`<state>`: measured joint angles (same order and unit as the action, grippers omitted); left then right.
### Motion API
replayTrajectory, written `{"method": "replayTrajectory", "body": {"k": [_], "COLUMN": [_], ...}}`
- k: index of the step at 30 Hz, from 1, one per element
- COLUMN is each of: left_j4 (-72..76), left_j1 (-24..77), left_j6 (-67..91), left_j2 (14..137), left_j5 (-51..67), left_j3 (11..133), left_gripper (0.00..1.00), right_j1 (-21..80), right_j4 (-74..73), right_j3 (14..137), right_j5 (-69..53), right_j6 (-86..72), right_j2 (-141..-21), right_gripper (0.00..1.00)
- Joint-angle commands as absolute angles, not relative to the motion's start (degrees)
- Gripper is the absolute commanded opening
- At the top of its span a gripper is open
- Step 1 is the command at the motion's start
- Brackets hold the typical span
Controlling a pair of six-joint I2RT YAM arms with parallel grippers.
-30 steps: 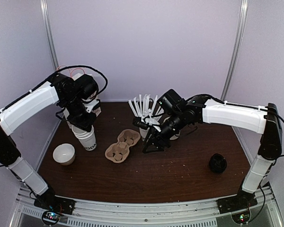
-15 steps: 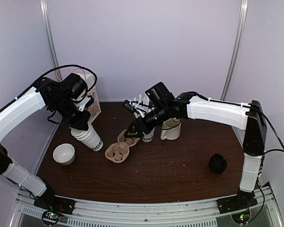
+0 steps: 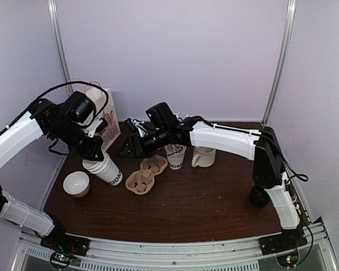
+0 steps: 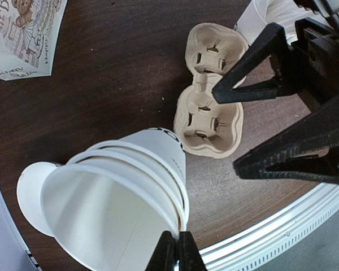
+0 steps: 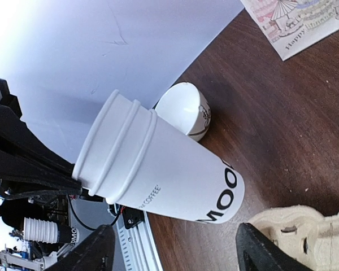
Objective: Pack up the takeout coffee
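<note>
Packing looks barely started. The pulp cup carrier (image 3: 147,173) lies on the worktop with both wells bare, and a black lid (image 3: 260,195) sits well apart at the near right. The nested white paper cups (image 3: 106,169) lean just left of the carrier, long axis tilted, base down-right toward it and open mouth up-left. The left claw (image 4: 178,251) pinches their rim. The right claw (image 3: 127,149) gapes wide, holding nothing.

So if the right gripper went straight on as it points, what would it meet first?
Probably the tilted stack of white paper cups pinched at its rim by the left gripper; it lies dead ahead. Depth is uncertain.
</note>
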<state>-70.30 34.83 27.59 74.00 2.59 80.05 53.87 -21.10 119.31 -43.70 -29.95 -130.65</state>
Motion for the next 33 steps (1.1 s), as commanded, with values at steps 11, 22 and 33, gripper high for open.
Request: {"method": "replayTrajectory", "body": {"k": [11,22,33], "left_j4": [-66.5,-66.5,-66.9], "left_j1": [36.0,37.0,38.1], "left_j6": [28.3,28.5,29.1], "left_j2": [73.9,74.4,73.9], "left_j5": [4.8,5.5,3.3], "left_j3": [79.6,81.0,82.9], "left_gripper": [0.0,0.0,0.0], "right_j1": [56.2,56.0,56.0], "right_j4": [-15.9,-16.0,-21.4], "right_j3": [125.8,124.3,124.3], "right_j5": [-47.2,-45.6,-40.8], "right_j6": [-37.6,-40.2,-37.9], "right_j2": [-136.1,-136.0,-137.3], "right_gripper": [0.81,0.78,0.74]}}
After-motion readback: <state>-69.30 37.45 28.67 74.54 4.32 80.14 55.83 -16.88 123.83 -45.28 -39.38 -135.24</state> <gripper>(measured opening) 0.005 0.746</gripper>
